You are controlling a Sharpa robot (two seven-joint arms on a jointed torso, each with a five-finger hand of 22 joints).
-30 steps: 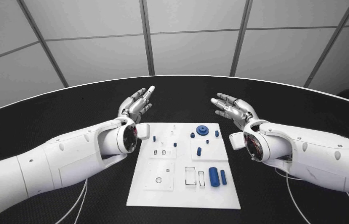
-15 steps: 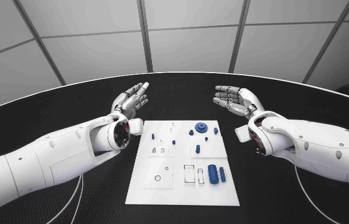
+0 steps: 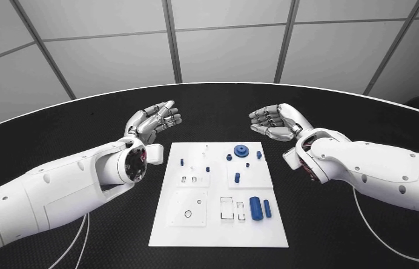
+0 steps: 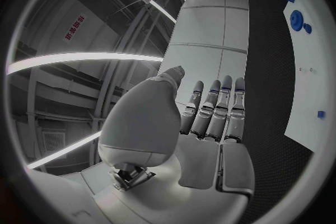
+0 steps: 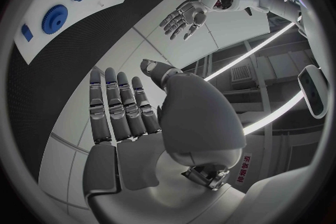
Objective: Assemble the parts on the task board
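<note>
The white task board (image 3: 218,232) lies in the middle of the black table. On it are a blue gear (image 3: 241,149), a thick blue cylinder (image 3: 255,208) with a thinner pin (image 3: 267,208) beside it, and several small blue pieces. My left hand (image 3: 153,120) hovers beyond the board's far left corner, fingers apart and empty. My right hand (image 3: 275,122) hovers beyond the far right corner with its fingers bent a little, holding nothing. The left wrist view shows my left hand (image 4: 210,117) flat, the board (image 4: 308,84) and the gear (image 4: 297,17). The right wrist view shows my right hand (image 5: 133,117) flat, the gear (image 5: 55,18) and the left hand (image 5: 181,15).
The black table (image 3: 332,117) curves round the board, with bare surface on both sides and behind the hands. Thin white cables (image 3: 367,232) trail from the arms near the front. Grey wall panels stand behind the table.
Both hands have stayed about where they were. The right hand's fingers have bent inward. Nothing was picked up, and the parts lie as before.
</note>
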